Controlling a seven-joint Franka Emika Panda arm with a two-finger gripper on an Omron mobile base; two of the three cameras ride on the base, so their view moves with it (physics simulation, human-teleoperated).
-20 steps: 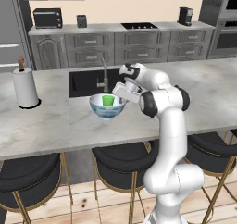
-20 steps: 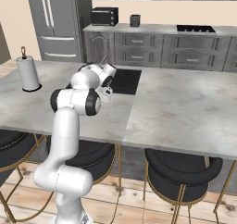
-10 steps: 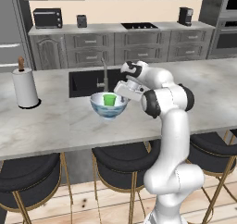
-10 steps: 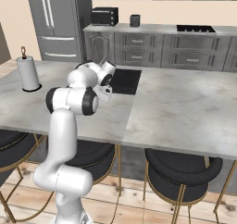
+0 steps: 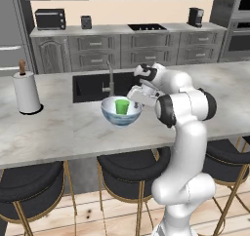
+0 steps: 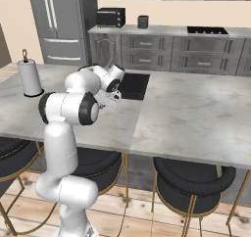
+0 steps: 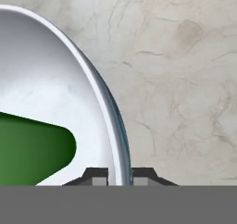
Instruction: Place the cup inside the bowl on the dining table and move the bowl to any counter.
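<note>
While our end effector [image 7: 119, 177] clamps the thin rim of the round, glossy white bowl [image 5: 121, 111], the smooth green cup [image 5: 121, 106] stands inside it, above the veined marble counter [image 5: 73, 127].

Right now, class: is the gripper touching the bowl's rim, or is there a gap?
Touching. In the hand view the gripper straddles the bowl rim, one fingertip inside, one outside, pressed against the wall with no gap.

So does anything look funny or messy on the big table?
Nothing looks spilled or broken. The green cup stands inside the bowl, and the gripper pinches the bowl's rim. The paper towel roll stands upright.
</note>
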